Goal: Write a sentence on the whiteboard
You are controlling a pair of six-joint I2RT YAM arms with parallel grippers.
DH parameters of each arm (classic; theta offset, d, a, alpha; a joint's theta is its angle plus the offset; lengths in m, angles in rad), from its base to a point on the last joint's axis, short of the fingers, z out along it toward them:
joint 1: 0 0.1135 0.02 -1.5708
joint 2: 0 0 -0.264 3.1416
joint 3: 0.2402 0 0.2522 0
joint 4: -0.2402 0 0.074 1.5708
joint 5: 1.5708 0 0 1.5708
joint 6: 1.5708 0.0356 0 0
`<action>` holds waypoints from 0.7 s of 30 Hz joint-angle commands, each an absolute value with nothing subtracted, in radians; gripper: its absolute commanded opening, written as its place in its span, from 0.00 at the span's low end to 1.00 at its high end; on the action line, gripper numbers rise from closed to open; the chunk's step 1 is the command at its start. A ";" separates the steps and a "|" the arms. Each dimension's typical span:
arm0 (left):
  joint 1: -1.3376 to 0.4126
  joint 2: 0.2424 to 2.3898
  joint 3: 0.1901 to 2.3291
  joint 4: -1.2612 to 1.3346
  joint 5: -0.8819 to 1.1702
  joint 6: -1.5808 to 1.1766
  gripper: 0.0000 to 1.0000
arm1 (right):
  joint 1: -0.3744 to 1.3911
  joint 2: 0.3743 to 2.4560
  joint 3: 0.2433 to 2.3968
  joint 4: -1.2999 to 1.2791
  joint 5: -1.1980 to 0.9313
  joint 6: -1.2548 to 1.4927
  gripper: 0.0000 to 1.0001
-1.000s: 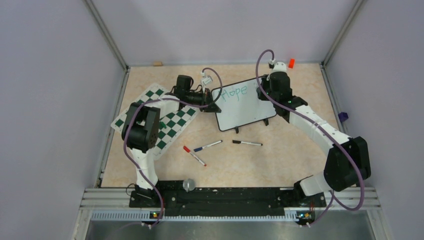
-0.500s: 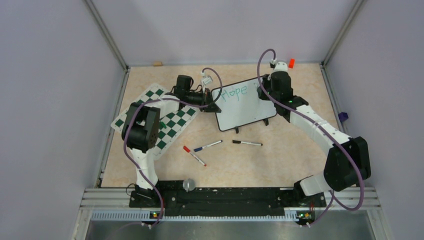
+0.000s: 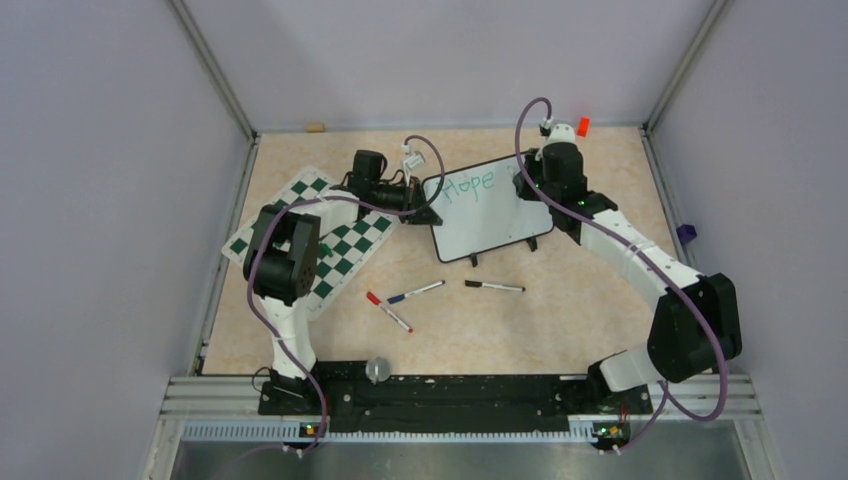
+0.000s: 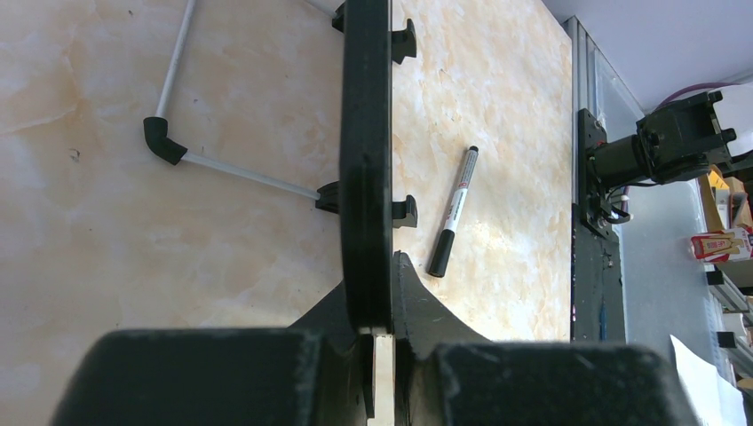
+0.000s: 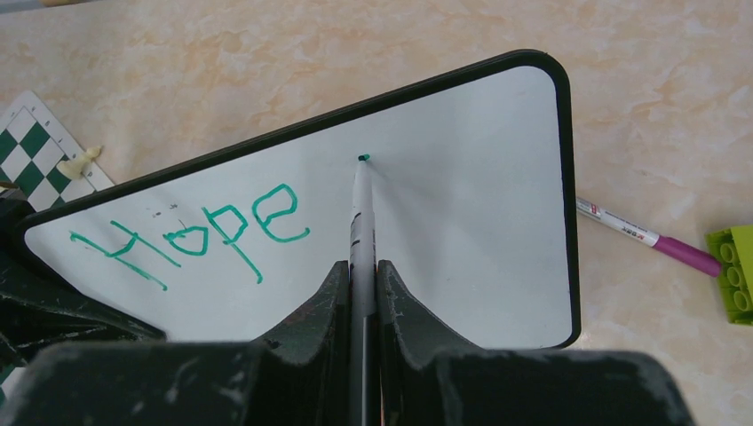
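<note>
The whiteboard (image 3: 490, 212) stands tilted on its feet at the back middle of the table. My left gripper (image 3: 428, 212) is shut on the whiteboard's left edge; in the left wrist view the black frame (image 4: 366, 160) runs between that gripper's fingers (image 4: 377, 293). My right gripper (image 5: 362, 266) is shut on a green marker (image 5: 360, 209). The marker's tip rests on the whiteboard (image 5: 462, 257) just right of the green word "Hope" (image 5: 191, 235), the only part of the sentence that shows. In the top view the right gripper (image 3: 522, 185) is at the board's upper right.
A green-and-white chessboard mat (image 3: 300, 215) lies left of the board. A black marker (image 3: 494, 286), a blue one (image 3: 416, 292) and a red one (image 3: 388, 312) lie in front of it. A purple marker (image 5: 644, 236) and a green brick (image 5: 733, 266) lie to the right of it.
</note>
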State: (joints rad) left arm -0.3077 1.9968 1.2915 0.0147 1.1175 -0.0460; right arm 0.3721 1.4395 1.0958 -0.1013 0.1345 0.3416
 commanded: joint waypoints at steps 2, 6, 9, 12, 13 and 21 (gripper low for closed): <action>-0.352 2.022 1.265 -0.081 1.087 0.045 0.00 | 0.364 1.421 1.116 -0.097 0.106 0.330 0.00; -0.352 2.021 1.265 -0.081 1.087 0.046 0.00 | 0.365 1.389 1.104 -0.092 0.132 0.342 0.00; -0.353 2.022 1.266 -0.080 1.087 0.046 0.00 | 0.365 1.346 1.083 -0.073 0.133 0.344 0.00; -0.353 2.022 1.266 -0.082 1.088 0.047 0.00 | 0.364 1.311 1.063 -0.053 0.127 0.343 0.00; -0.352 2.021 1.266 -0.083 1.088 0.046 0.00 | 0.364 1.295 1.054 -0.045 0.114 0.342 0.00; -0.352 2.020 1.265 -0.083 1.087 0.048 0.00 | 0.364 1.295 1.038 -0.077 0.103 0.341 0.00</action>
